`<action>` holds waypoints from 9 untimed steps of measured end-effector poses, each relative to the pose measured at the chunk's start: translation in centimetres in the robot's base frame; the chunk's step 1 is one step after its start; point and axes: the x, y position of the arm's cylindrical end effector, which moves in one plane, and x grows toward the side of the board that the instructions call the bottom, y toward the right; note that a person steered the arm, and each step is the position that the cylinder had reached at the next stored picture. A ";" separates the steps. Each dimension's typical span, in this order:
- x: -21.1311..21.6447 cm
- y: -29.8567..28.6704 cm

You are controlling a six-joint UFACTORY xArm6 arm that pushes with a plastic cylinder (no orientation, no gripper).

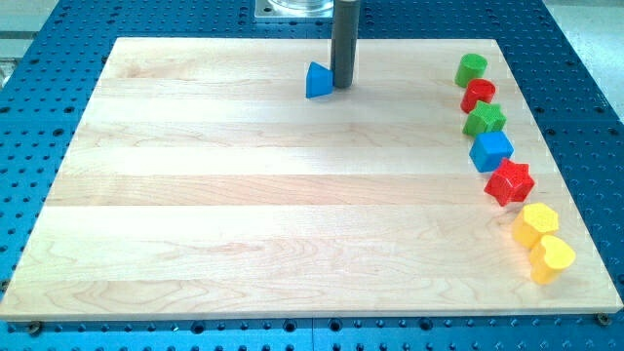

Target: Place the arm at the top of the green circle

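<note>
Beside blue triangle (318, 81), my tip (343, 86)

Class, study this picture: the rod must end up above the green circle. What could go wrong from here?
1. My tip sits right beside the blue triangle; a careless start may shove it.
2. The green circle lies close to the red circle below it, heading a tight column. Overshooting could knock the circle into it.

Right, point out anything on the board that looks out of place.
The blue triangular block sits alone near the view's top centre, with my tip just to its right. The other seven blocks line the right edge, from the green round block down to the yellow heart block. Nothing looks damaged.
</note>
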 end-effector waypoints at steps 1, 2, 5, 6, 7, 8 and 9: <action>0.4 0.0; 0.2 0.0; -3.5 7.2; -4.6 10.3; -4.6 13.2; -5.7 16.3; -6.0 18.6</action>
